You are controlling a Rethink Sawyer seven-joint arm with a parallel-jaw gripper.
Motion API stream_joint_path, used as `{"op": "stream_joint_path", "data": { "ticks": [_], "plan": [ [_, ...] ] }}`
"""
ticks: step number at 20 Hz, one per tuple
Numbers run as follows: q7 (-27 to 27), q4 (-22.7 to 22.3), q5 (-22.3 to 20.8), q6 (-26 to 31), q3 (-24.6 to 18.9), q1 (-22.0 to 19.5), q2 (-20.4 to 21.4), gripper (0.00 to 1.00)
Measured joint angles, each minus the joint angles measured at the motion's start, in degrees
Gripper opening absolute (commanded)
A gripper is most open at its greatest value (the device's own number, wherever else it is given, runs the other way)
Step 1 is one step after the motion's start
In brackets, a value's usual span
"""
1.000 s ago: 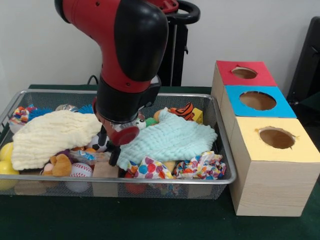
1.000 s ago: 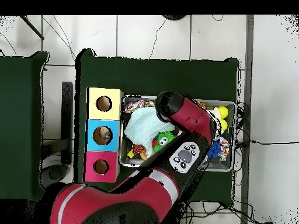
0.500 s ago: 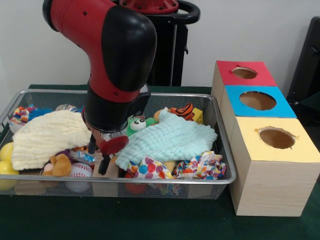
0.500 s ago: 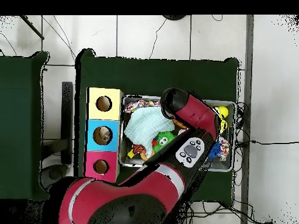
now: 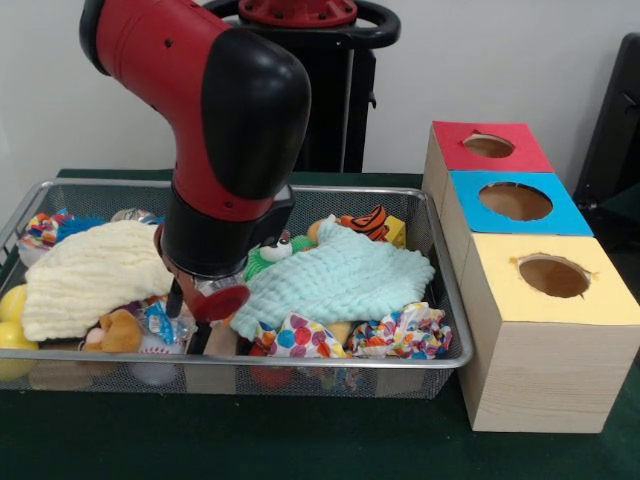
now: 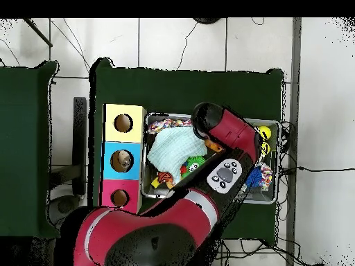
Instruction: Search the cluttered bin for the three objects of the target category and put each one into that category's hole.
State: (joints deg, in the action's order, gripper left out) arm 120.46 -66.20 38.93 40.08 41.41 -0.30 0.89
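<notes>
Gripper (image 5: 186, 320) lowered into the wire bin (image 5: 330, 372) beside the yellow cloth (image 5: 90, 275), fingers spread and empty, probing clutter that hides the targets; their category cannot be told; an object already lies in the blue box.

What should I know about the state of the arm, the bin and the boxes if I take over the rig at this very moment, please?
Gripper: down in the front left part of the wire bin, between the cream cloth and the mint cloth; it is open.
Bin: cluttered with both cloths, yellow balls, a baseball, plush toys and patterned wrapped pieces.
Boxes: the red box, blue box and yellow box stand beside the bin; the front view shows nothing in their holes.
Done: an object is visible in the blue box from overhead.
Left: find and post the remaining targets.
</notes>
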Motion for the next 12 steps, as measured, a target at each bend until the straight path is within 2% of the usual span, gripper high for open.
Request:
{"op": "stream_joint_path", "data": {
  "ticks": [12],
  "plan": [
    [2.9, 2.7, -0.1, 3.9, 1.1, -0.7, -1.1, 1.00]
  ]
}}
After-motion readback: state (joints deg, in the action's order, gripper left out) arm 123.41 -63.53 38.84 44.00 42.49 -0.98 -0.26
